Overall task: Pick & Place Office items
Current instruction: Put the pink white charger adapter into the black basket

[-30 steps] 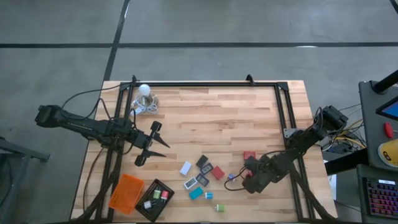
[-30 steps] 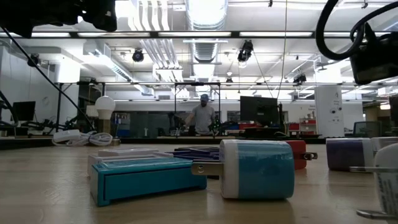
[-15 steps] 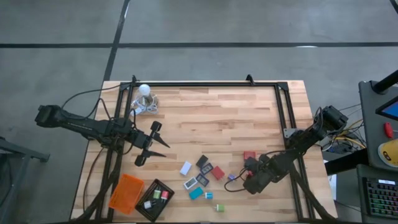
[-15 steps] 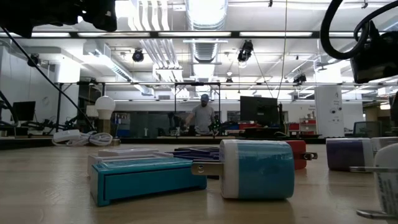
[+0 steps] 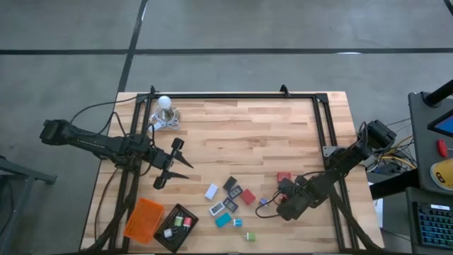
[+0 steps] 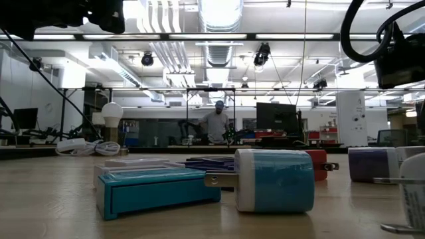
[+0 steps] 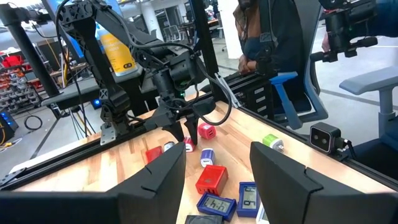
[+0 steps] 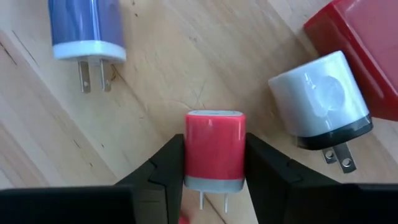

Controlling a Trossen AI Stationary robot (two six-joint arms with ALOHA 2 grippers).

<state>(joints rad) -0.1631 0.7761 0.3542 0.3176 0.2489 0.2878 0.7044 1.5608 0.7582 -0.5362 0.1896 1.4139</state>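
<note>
Near the table's right front, the right gripper [image 8: 213, 163] sits low over the wood, its two dark fingers [image 8: 163, 167] clamped against the flat sides of a small red plug adapter [image 8: 214, 153]. That adapter lies on the table [image 5: 283, 134] with its long axis running straight out between the fingers; its rounded end points away from the wrist and its two metal prongs point back toward it. Close beside it lie a blue plug adapter [image 8: 87, 28], prongs facing the same way, and a white and black plug adapter [image 8: 319, 101] lying tilted, touching the edge of a red block [image 8: 360, 43]. From above, the right gripper [image 5: 274, 206] is just right of the loose cluster of small office items, which includes a teal box [image 5: 222, 220] and a red charger [image 5: 248, 197]. Over the table's left side hangs the left gripper [image 5: 182, 164], well apart from the items, its fingers spread with nothing between them. An orange tray [image 5: 144, 219] and a black tray [image 5: 176, 227] sit side by side at the front left corner.
</note>
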